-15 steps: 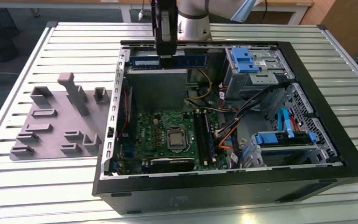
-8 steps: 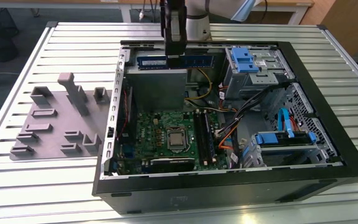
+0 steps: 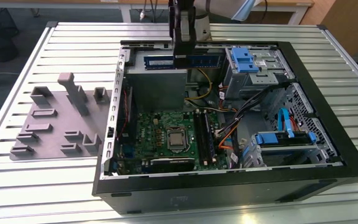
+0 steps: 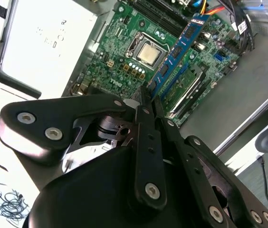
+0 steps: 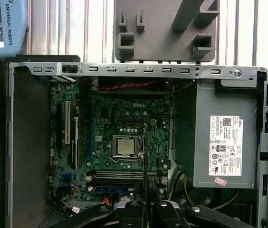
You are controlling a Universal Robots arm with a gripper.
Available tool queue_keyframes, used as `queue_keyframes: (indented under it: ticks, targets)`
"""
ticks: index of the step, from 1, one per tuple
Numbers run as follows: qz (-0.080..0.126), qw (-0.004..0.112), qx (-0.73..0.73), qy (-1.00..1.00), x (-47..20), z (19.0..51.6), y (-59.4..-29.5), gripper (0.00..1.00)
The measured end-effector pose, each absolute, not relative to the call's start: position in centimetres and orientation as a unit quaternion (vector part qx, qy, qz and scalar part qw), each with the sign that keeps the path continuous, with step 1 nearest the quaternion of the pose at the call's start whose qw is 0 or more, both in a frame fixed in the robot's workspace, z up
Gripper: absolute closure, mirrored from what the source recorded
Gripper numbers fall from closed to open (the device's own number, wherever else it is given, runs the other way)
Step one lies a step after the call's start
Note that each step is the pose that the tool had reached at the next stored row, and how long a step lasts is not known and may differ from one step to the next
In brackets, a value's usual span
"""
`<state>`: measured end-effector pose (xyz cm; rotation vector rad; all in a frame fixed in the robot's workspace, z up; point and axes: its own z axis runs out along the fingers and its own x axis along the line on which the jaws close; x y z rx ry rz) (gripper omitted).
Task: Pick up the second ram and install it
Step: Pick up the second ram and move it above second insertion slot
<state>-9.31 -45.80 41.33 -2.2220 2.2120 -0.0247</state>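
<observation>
- Slatted metal table (image 3: 73, 37): pale grey with a ribbed top.
- On it, at the exterior view's left, sits a matte grey moulded fixture tray (image 3: 54, 126) with blocky upright posts and square pockets.
- Just right of the tray is an open black computer case (image 3: 229, 186), boxy and lying on its side.
- Inside, near-left: a green motherboard (image 3: 160, 126) with a square metallic processor (image 3: 177, 138) mid-board. Long black slot rails (image 3: 203, 135) run just right of it.
- Far-left inside the case: a plain grey sheet-metal power supply (image 3: 157, 88).
- Above the power supply hangs the black gripper (image 3: 181, 59), its jaws pinching the second ram (image 3: 157, 61). This thin, flat blue stick is held level in the air, well apart from the slot rails.
- Right side of the case: blue plastic drive brackets (image 3: 247, 60), one far and one near.
</observation>
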Motion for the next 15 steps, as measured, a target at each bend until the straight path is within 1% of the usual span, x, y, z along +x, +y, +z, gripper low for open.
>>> queue_keyframes:
  ticks: [15]
  targets:
    - [-0.008, 0.003, -0.709, 0.705, -7.0, 41.3, -45.8, 0.86]
